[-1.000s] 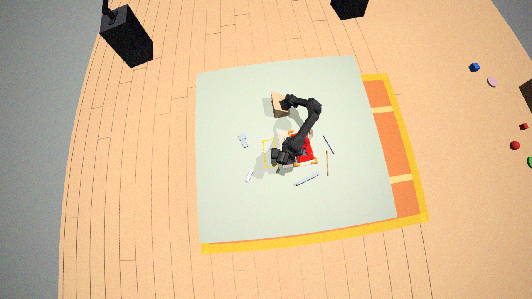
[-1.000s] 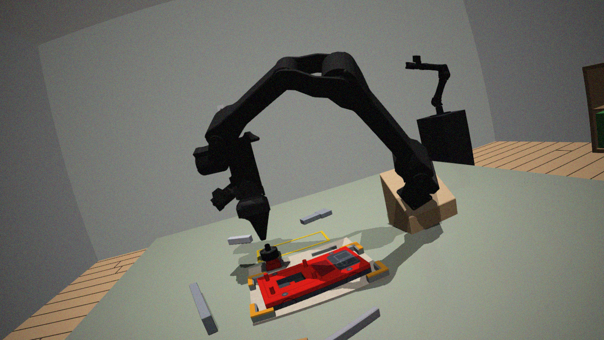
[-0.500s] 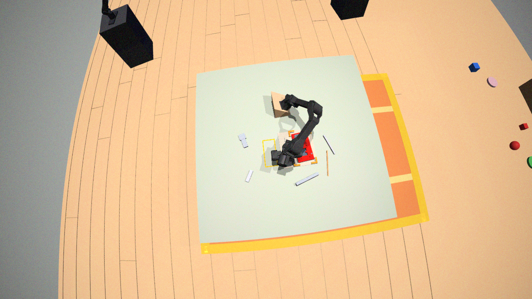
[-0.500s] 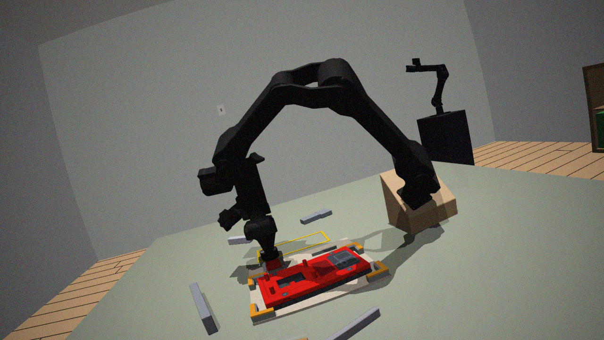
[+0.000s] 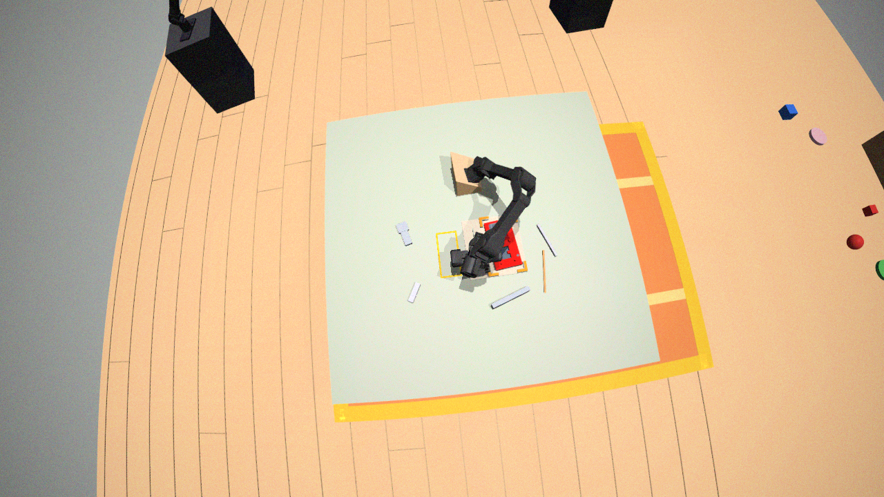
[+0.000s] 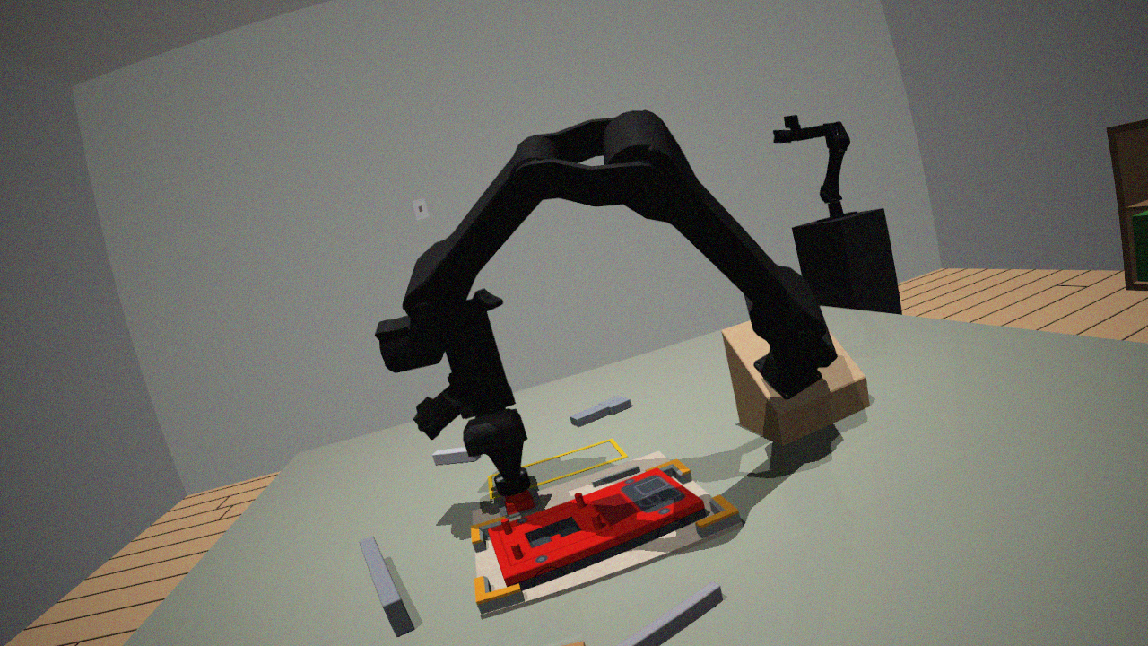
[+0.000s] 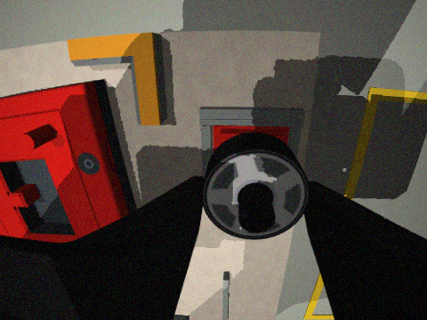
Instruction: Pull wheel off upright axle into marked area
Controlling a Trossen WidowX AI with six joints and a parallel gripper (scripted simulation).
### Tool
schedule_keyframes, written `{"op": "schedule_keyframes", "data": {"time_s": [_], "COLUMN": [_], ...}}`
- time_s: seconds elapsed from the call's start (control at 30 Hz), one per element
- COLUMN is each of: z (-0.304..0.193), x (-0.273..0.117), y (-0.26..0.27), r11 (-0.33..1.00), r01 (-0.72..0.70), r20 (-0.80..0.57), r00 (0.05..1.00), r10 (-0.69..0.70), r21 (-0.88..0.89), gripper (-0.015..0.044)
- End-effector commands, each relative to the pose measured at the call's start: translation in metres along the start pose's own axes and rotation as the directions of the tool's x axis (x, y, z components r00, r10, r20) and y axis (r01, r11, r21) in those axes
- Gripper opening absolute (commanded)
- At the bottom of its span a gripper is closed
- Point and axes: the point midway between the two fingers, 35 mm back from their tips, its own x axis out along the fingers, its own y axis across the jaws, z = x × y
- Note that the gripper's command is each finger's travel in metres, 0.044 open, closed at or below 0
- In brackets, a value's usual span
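Observation:
The black wheel (image 6: 510,486) (image 7: 249,166) sits level on the upright black axle (image 7: 255,209), whose top shows in the wheel's middle. My gripper (image 6: 508,472) (image 7: 253,188) points down and is shut on the wheel, one finger on either side of its rim. A red block (image 6: 519,503) (image 7: 217,133) is below the wheel. The marked area is a yellow outline (image 5: 438,255) (image 6: 574,451) (image 7: 362,138) on the table, beside the pale board. The arm hides the wheel and fingers in the top view.
The pale board (image 7: 222,58) also carries a red panel (image 5: 512,259) (image 6: 589,534) (image 7: 27,107) between orange corner pieces (image 7: 149,89). Several grey bars (image 5: 510,297) (image 6: 385,586) and a thin wooden rod (image 5: 543,272) lie around it. The arm's wooden base block (image 6: 819,417) stands behind.

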Motion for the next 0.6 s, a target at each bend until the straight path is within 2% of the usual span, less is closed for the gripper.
{"op": "schedule_keyframes", "data": {"time_s": [0.0, 0.57], "z": [-0.0001, 0.0002], "x": [-0.0019, -0.0074], "y": [-0.0004, -0.0005], "r11": [1.0, 1.0], "r01": [0.0, 0.0], "r20": [0.0, 0.001], "r00": [1.0, 1.0], "r10": [0.0, 0.0], "r21": [-0.002, -0.002], "gripper": [0.0, 0.0]}}
